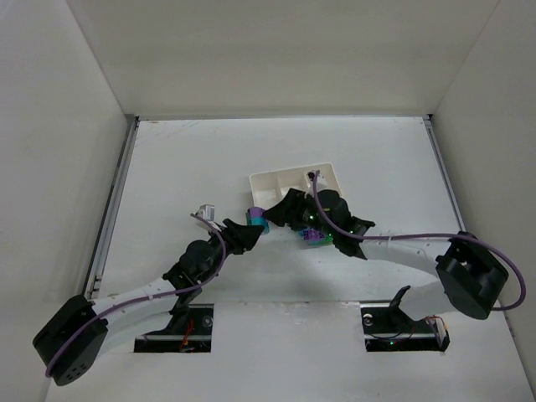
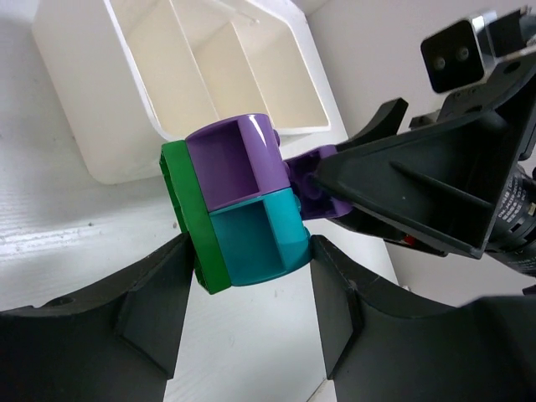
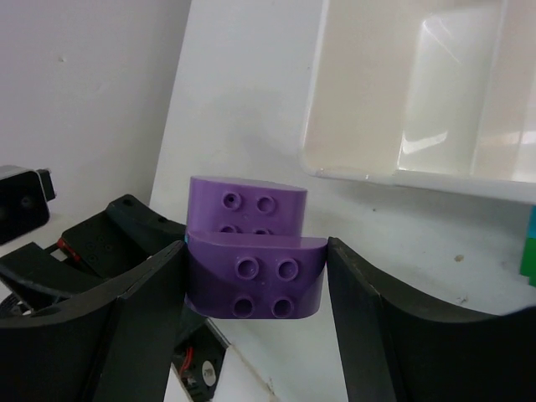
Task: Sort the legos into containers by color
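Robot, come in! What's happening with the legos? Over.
Left gripper shut on green-purple-teal stack. Right gripper shut on purple bricks, near that stack. Tray close, nothing blocking.

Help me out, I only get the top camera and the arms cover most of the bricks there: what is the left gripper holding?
Observer: The left gripper clamps a clump of bricks pressed together: green, purple and teal.
Operator: And the right one?
Observer: The right gripper pinches a purple brick, studs facing its camera, with a second purple one right behind it.
Operator: Anything in the tray yet?
Observer: No bricks in the compartments of the tray that the left wrist view shows.
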Available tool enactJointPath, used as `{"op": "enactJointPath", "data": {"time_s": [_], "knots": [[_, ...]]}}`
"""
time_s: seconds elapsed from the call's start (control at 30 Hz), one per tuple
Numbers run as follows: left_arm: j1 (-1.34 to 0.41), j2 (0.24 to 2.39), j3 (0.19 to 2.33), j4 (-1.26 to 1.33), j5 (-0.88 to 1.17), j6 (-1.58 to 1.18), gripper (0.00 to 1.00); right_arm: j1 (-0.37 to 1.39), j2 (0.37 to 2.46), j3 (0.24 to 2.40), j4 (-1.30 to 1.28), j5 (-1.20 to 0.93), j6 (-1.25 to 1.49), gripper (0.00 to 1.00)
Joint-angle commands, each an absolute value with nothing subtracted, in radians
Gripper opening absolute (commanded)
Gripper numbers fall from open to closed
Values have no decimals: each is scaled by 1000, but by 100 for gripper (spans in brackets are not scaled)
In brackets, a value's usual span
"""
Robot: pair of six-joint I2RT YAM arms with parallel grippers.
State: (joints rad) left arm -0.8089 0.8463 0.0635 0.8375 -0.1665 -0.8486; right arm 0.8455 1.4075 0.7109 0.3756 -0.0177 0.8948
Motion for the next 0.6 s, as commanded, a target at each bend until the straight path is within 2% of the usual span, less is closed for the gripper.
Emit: {"op": "enactJointPath", "data": {"time_s": [0.0, 0.33, 0.57], "knots": [[-786, 812, 74, 890, -175, -854, 27, 806, 1335, 681, 462, -67, 905, 61], [-762, 764, 106, 813, -155, -835, 27, 688, 1210, 640, 419, -75, 861, 62], [-745, 690, 192, 602, -184, -767, 28, 613, 1152, 732, 253, 63, 723, 62]]}}
